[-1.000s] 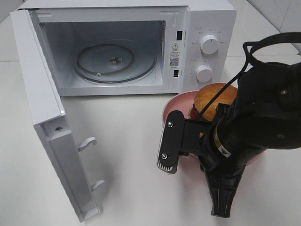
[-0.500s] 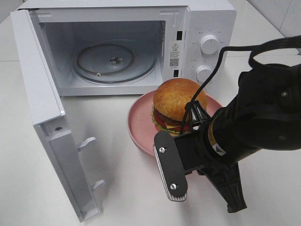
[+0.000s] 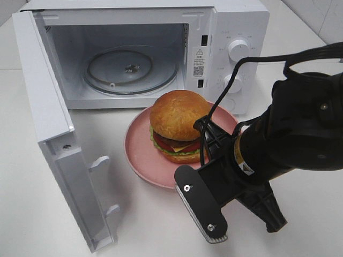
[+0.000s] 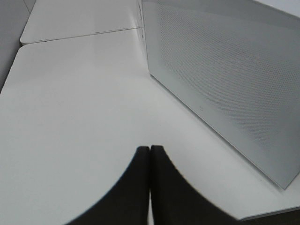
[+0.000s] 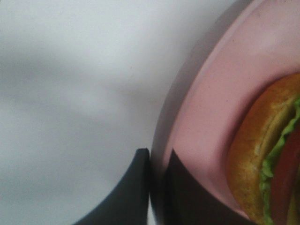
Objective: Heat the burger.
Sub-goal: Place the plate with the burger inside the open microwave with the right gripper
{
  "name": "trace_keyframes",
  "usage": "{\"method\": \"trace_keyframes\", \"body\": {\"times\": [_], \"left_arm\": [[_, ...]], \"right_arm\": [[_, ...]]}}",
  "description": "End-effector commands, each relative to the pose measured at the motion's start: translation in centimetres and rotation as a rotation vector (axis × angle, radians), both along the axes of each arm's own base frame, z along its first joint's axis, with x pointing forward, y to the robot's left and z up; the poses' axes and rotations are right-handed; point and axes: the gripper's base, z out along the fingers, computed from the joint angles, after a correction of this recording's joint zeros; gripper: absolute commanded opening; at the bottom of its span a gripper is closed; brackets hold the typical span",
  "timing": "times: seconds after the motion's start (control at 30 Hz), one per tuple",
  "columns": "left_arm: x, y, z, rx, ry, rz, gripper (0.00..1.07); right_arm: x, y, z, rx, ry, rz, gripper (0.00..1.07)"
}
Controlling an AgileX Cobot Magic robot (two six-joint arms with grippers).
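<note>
Starting on the far left, the left pincer (image 4: pixel 150 153) is sitting with its two fingers pressed together, holding nothing, just hovering high over the white table (image 4: pixel 70 93). It's next to a dotted white panel (image 4: pixel 225 79) that I'm guessing is the outside of the door, and my read is it's parked there to keep out of the way. The door (image 3: pixel 48 134) is hanging wide open, so the microwave (image 3: pixel 252 24) is showing its whole inside. The glass turntable (image 3: pixel 131 69) is lying bare, waiting for something to land on it. Moving right, the pink plate (image 3: pixel 142 155) is sitting just in front of the opening, and the burger (image 3: pixel 177 120) is resting upright in the middle of it, bun on top, so it isn't inside yet. I can't tell whether the plate is touching the table or being held a bit above it. On the right, the right pincer (image 5: pixel 157 161) is clamping the plate's rim, one finger on each side of the edge. That makes sense to me: grabbing the rim means it's never squashing the bun, and plate and burger are travelling as one piece. I'm thinking the next bit is getting the plate through the opening and onto the glass without tipping it.
</note>
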Motion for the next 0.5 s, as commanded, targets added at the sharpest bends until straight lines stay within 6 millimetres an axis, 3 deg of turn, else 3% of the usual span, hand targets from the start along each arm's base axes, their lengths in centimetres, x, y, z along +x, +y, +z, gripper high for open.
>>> {"method": "trace_keyframes", "body": {"times": [0.03,0.3,0.5], "left_arm": [[-0.3,0.0,-0.1,-0.007,-0.020,-0.007,0.00],[-0.3,0.0,-0.1,-0.007,-0.020,-0.007,0.00],[-0.3,0.0,-0.1,-0.007,-0.020,-0.007,0.00]], "right_arm": [[0.3,0.7,0.8,0.072,-0.054,0.062,0.00],[0.5,1.4,0.6,0.102,-0.075,0.140,0.00],[1.9,1.1,0.9,0.193,-0.116,0.131,0.00]]}}
